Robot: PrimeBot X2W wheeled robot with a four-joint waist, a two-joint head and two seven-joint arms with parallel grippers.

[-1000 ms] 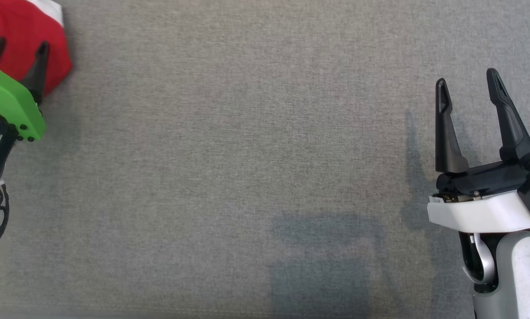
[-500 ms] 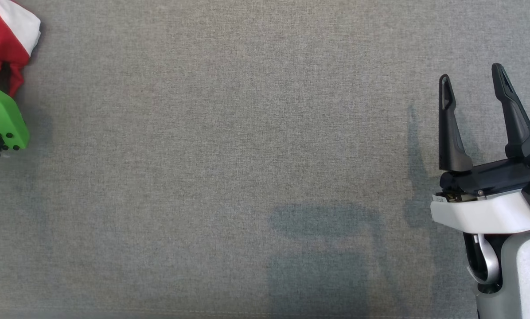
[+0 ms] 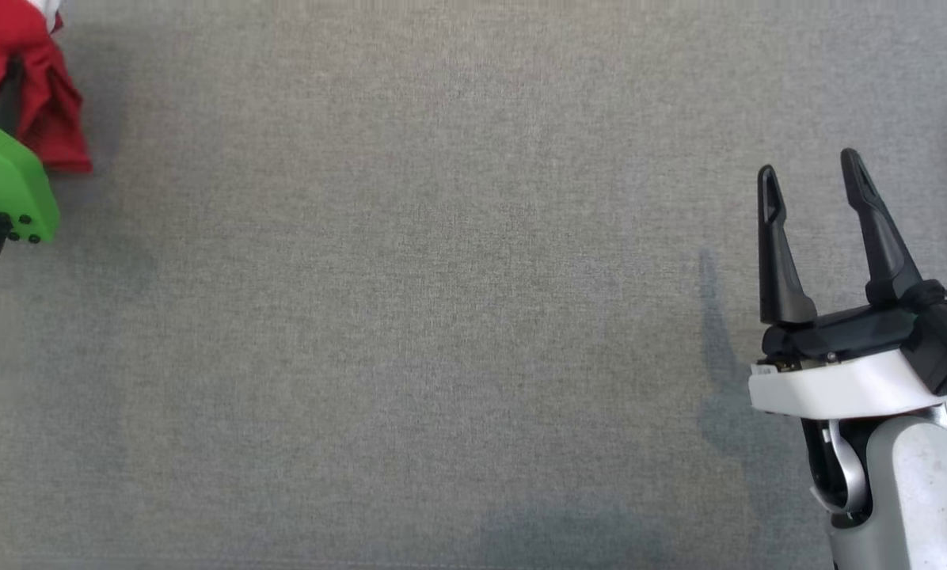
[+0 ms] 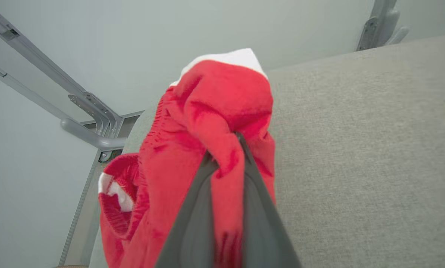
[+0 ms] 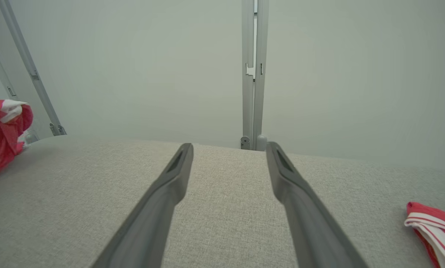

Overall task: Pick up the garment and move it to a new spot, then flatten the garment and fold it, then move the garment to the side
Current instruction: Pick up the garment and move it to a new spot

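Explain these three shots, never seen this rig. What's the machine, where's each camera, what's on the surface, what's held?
It is a wheeled robot with two arms. One picture comes from a camera on its head, looking down on a grey cloth-covered surface; the other two come from wrist cameras looking along each gripper's dark fingers. The left gripper is shut on a bunched red garment with white trim. The right gripper is open and holds nothing. In the right wrist view a second, red-and-white striped cloth lies on the surface at the right.
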